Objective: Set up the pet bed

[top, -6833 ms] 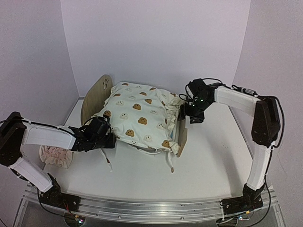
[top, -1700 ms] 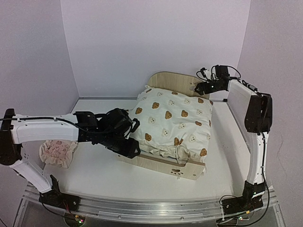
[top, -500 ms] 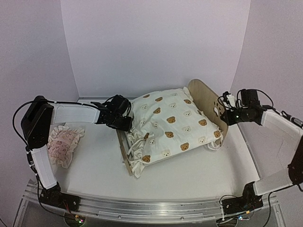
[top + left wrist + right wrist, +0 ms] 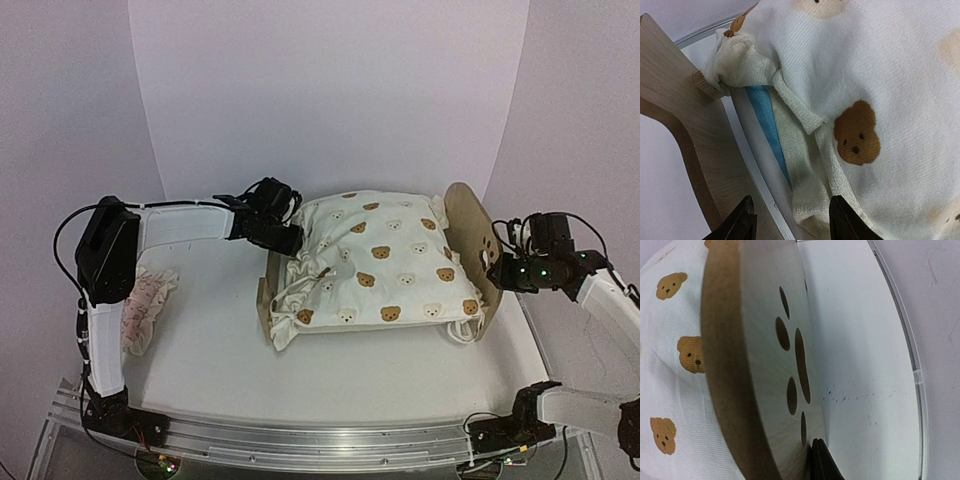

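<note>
Bed (image 4: pixel 463 215) sits mid-table (image 4: pixel 380 375) under the quilt (image 4: pixel 385 265), with a gripper at each end.
Headboard (image 4: pixel 765 365) is the bed's right end and stands upright. The footboard (image 4: pixel 680 100) is the left end. The bear-print quilt covers the whole top of the bed, and a blue mattress (image 4: pixel 765 117) stripe shows below it at the foot end. Left gripper (image 4: pixel 288 238) is at the bed's far foot corner, its fingers (image 4: pixel 742 224) spread apart over the mattress edge with nothing clearly pinched. Right gripper (image 4: pixel 505 270) is against the headboard's outer face. Only one of its fingers shows, so I cannot tell whether it is spread or pressed together. Pillow (image 4: pixel 140 305) lies well left of the bed.
</note>
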Robot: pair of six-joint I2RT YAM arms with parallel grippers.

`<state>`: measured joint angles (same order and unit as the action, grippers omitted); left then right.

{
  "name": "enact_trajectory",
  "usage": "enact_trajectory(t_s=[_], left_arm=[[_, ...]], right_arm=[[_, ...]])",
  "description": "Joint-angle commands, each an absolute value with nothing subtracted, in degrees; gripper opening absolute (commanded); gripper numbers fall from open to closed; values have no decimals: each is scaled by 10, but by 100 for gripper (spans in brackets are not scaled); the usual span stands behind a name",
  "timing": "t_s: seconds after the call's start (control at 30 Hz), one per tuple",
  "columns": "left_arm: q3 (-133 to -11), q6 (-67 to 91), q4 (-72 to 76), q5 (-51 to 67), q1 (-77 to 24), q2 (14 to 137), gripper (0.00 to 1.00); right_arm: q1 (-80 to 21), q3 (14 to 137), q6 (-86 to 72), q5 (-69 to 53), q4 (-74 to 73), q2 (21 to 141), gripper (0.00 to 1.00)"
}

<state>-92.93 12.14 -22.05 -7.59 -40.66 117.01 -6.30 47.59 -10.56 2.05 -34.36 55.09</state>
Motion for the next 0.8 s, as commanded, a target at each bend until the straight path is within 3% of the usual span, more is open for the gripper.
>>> enact_trajectory(t_s=[0.0, 0.1, 0.23, 0.37, 0.47, 0.7, 0.77], left_arm=[[-940, 112, -267, -70, -401, 1132, 52], [-930, 112, -272, -73, -401, 1116, 52], [-917, 114, -282, -75, -401, 1103, 52], [-903, 119, -288, -71, -401, 1069, 53], [-897, 119, -299, -71, -401, 1032, 56], [-848, 124, -330, -73, -401, 941, 67], [-813, 129, -330, -82, -401, 909, 72]], right_arm=[[-53, 484, -355, -92, -425, 542, 27], [-53, 480, -356, -91, -429, 540, 28], [-53, 467, -370, -96, -429, 529, 22], [-53, 469, -371, -105, -430, 523, 26], [-53, 492, -360, -101, -439, 525, 38], [-53, 594, -304, -58, -481, 553, 82], [-53, 634, -290, -43, -498, 563, 88]])
